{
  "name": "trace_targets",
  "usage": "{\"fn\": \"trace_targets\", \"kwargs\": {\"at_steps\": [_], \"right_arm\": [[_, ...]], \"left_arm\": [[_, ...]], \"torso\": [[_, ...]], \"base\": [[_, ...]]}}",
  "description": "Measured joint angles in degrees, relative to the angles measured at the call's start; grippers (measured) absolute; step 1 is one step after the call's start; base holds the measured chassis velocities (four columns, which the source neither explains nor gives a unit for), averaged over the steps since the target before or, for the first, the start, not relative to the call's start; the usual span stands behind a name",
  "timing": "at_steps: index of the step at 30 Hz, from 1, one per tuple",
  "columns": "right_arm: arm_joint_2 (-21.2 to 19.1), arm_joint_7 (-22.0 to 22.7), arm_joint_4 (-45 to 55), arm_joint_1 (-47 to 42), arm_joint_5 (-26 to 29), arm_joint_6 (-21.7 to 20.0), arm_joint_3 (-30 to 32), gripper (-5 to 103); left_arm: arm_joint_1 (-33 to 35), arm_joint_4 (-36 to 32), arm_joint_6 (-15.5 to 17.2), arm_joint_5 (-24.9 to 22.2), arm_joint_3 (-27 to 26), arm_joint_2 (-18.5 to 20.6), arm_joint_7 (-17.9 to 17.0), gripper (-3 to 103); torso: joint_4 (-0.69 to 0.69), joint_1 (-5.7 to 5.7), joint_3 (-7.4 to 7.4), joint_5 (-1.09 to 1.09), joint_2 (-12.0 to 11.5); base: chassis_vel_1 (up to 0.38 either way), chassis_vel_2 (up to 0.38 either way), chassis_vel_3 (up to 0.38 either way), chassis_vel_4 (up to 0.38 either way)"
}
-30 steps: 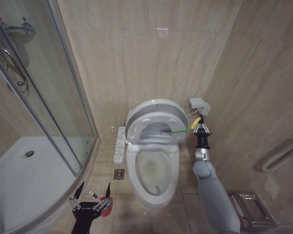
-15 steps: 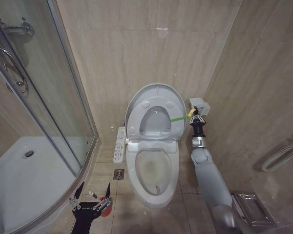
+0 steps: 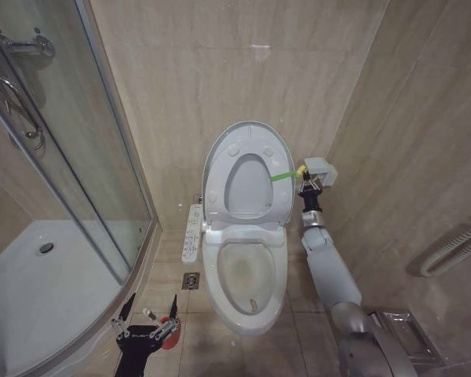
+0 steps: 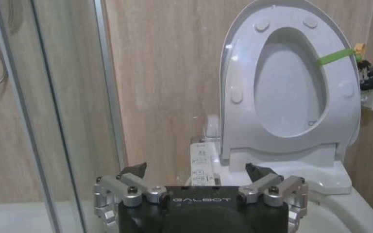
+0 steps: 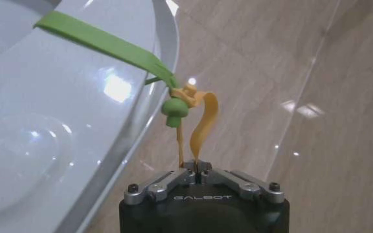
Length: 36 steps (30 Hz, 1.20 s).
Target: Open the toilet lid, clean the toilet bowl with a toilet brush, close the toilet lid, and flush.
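We see the toilet lid (image 3: 248,141) raised nearly upright against the tiled wall (image 3: 220,71), its long axis running up and down, the narrow rounded end pointing up and the hinge end at the back of the toilet bowl (image 3: 247,302). The seat ring (image 3: 279,188) stands up with it, lying against the lid's underside, where small round bumpers show. A green strap (image 3: 281,176) crosses the ring's right edge and leads to a yellow loop (image 5: 203,124).

Our right pincer (image 3: 307,187) is held high beside the lid's right edge, its arm reaching up from the floor side, and its fingertips (image 5: 188,174) are pressed together on the end of that yellow loop, as the right wrist view shows. A small grey box (image 3: 320,170) sits on the wall just beside it.

The bowl lies open below, long axis pointing toward us, with yellowish staining inside.

Our left pincer (image 3: 147,318) hangs low near the floor, left of the bowl, fingers spread and holding nothing. A red round cup (image 3: 169,331) shows just behind it. The glass shower door (image 3: 71,157) and white shower tray (image 3: 31,290) stand to the left.
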Motion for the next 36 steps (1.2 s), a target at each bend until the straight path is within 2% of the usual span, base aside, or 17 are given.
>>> {"fn": "trace_targets", "kwargs": {"at_steps": [12,27,28,34,35,36], "right_arm": [[0.2,-2.1,-1.3,-0.1,0.6,-1.0,0.0,1],[-0.3,-1.6,3.3,-3.1,3.2,-3.0,-0.9,1],[-0.4,-1.2,4.1,-3.8,3.7,-3.1,-1.0,18],[-1.0,0.4,10.1,-7.6,5.8,-3.1,-1.6,18],[-1.1,0.7,10.9,-8.2,6.1,-3.0,-1.6,46],[-1.1,0.7,10.9,-8.2,6.1,-3.0,-1.6,46]], "left_arm": [[0.0,0.0,0.0,0.0,0.0,0.0,0.0,99],[0.0,0.0,0.0,0.0,0.0,0.0,0.0,99],[0.0,0.0,0.0,0.0,0.0,0.0,0.0,99],[0.0,0.0,0.0,0.0,0.0,0.0,0.0,99],[0.0,0.0,0.0,0.0,0.0,0.0,0.0,99],[0.0,0.0,0.0,0.0,0.0,0.0,0.0,99]], "torso": [[0.0,-0.01,-0.01,0.0,0.0],[0.01,0.0,0.0,0.02,0.0],[-0.01,0.0,0.0,0.02,0.0],[-0.01,0.0,0.0,0.02,0.0],[-0.01,0.0,0.0,0.02,0.0],[-0.01,0.0,0.0,0.02,0.0]], "base": [[0.0,0.0,0.0,0.0],[0.0,0.0,0.0,0.0],[0.0,0.0,0.0,0.0],[0.0,0.0,0.0,0.0],[0.0,0.0,0.0,0.0],[0.0,0.0,0.0,0.0]]}}
